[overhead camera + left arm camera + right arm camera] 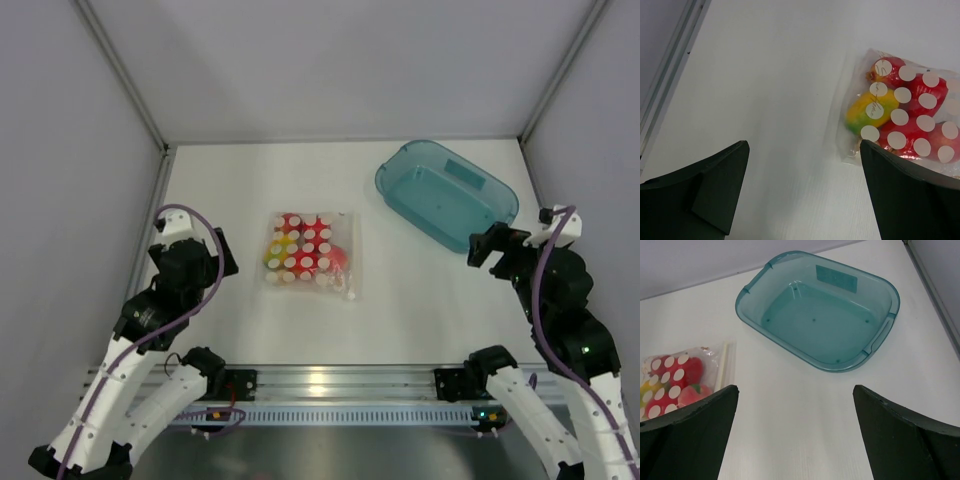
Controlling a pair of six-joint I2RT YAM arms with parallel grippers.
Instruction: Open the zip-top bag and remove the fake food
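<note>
Both of our grippers are hanging with jaws spread wide and nothing between them. The left gripper (222, 262) is near the bag's left edge, and the right gripper (483, 247) is well apart from it, close to the teal tub (445, 190). The zip-top bag (310, 255) is lying flat mid-table, apparently sealed, with the fake food (298, 250) bunched inside. We are reading the pale strip (725, 365) along its right edge as the zip. To open it well, we are planning on pinning the bag's left side with the left gripper. The right one should be coming in low, pinching only the top film at that strip, clear of the fruit. It should be peeling gently so the bag is not dragging across the table (400, 320).
</note>
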